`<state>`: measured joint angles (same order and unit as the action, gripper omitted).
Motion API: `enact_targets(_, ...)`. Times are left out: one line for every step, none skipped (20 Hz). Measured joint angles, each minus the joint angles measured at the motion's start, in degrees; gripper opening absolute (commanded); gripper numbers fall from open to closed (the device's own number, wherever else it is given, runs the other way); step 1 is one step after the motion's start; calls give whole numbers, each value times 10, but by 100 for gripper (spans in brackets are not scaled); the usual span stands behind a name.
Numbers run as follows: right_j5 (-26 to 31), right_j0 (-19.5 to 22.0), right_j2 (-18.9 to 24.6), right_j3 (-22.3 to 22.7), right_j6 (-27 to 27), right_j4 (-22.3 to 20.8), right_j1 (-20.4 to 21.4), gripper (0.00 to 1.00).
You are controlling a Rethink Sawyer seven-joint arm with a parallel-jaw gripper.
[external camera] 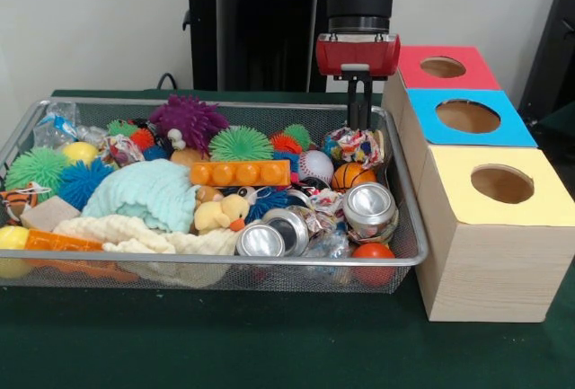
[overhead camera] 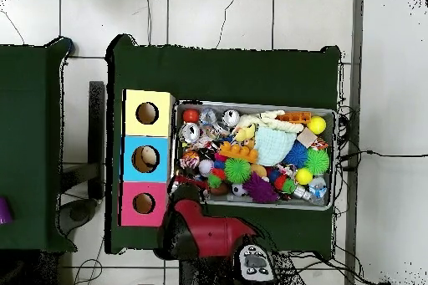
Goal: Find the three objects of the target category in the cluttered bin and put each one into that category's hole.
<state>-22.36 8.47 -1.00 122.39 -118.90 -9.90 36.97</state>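
Right, gripper: gripper reaches down at a slant into the bin's 1 o'clock corner in the front view. You cannot tell how far open it is, and nothing shows held in it.
Why there: probably placed so it can get at the clutter without snagging the rim.
Arm: red and black arm enters at 6 o'clock in the overhead view.
Directly below: crumpled wrapper ball, foil-like and multicoloured, just under the tip.
Beside it: mini basketball, pebbled orange, at 6 o'clock of the wrapper; baseball, white and stitched, at 8 o'clock.
Likely targets: three crushed cans, shiny metal with round ends: one, one, one. There are three of them, so you'd guess these, but the category isn't given.
Where: all three lie in the bin at 4 to 5 o'clock, none yet in a hole.
Clutter: teal cloth, soft and ribbed; orange brick, hard and studded; purple spiky ball, rubbery.
Bin: wire-mesh bin, shallow, on the green table.
Holes: red box, blue box, yellow box, wood-sided with round tops, in a row at 3 o'clock touching the bin, for a short carry.
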Motion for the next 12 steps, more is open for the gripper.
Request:
enact_targets(11,2,1,0,0,0,8,0)
enact_targets(21,4,2,0,0,0,15,0)
enact_targets(31,5,3,0,0,0,22,0)
enact_targets(40,7,3,0,0,1,28,0)
enact_targets(45,8,4,0,0,1,31,0)
enact_targets(63,10,5,0,0,3,45,0)
enact_targets(71,11,6,0,0,3,50,0)
enact_targets(78,12,6,0,0,4,55,0)
enact_targets(90,12,7,0,0,5,64,0)
enact_targets(114,12,10,1,0,9,82,0)
enact_targets(124,12,11,1,0,11,91,0)
enact_targets(133,12,12,1,0,13,100,0)
